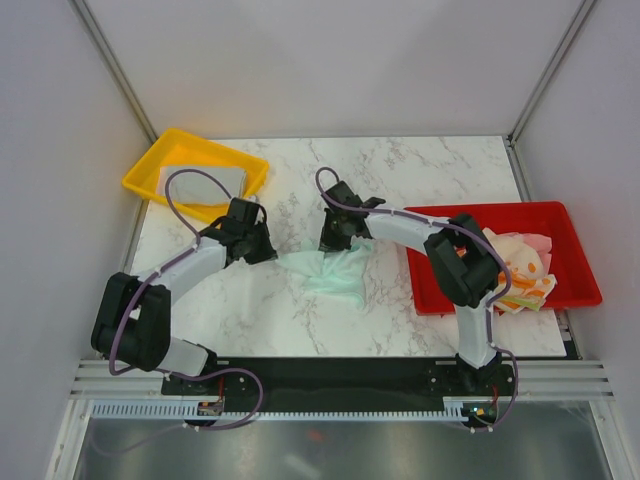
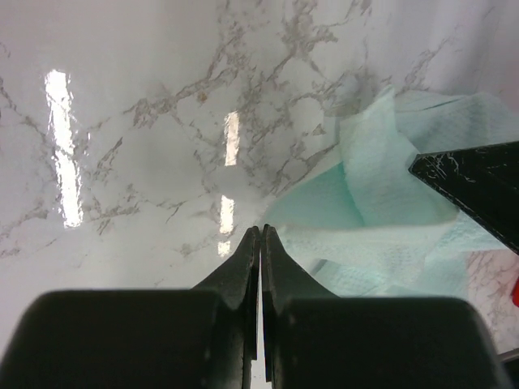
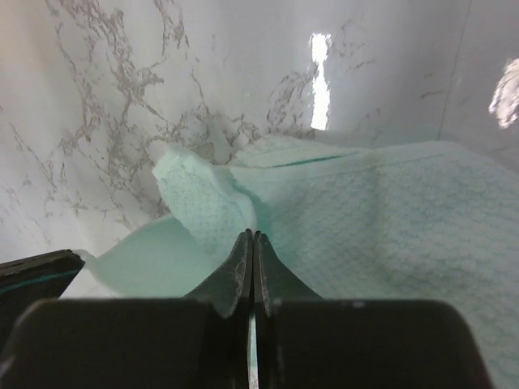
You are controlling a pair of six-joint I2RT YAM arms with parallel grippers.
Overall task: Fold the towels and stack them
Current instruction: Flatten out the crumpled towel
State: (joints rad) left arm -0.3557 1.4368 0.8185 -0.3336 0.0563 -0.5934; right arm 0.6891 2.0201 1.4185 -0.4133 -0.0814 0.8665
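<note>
Bench (image 1: 400, 170), marble: carries everything. Red tray (image 1: 565, 225), right of right tool: unfolded towels (image 1: 520, 265) waiting. Mint towel (image 1: 335, 272): bunched between both tools, likely for spreading. Right tool (image 3: 252, 235): fully closed, pinching a raised fold. Left tool (image 2: 261, 230): closed, apparently nipping the opposite corner

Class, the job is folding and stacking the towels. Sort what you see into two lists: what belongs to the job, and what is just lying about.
Belongs to the job: mint green towel on the table; grey towel in the yellow tray; heap of towels in the red tray; yellow tray; red tray.
Just lying about: nothing.
</note>
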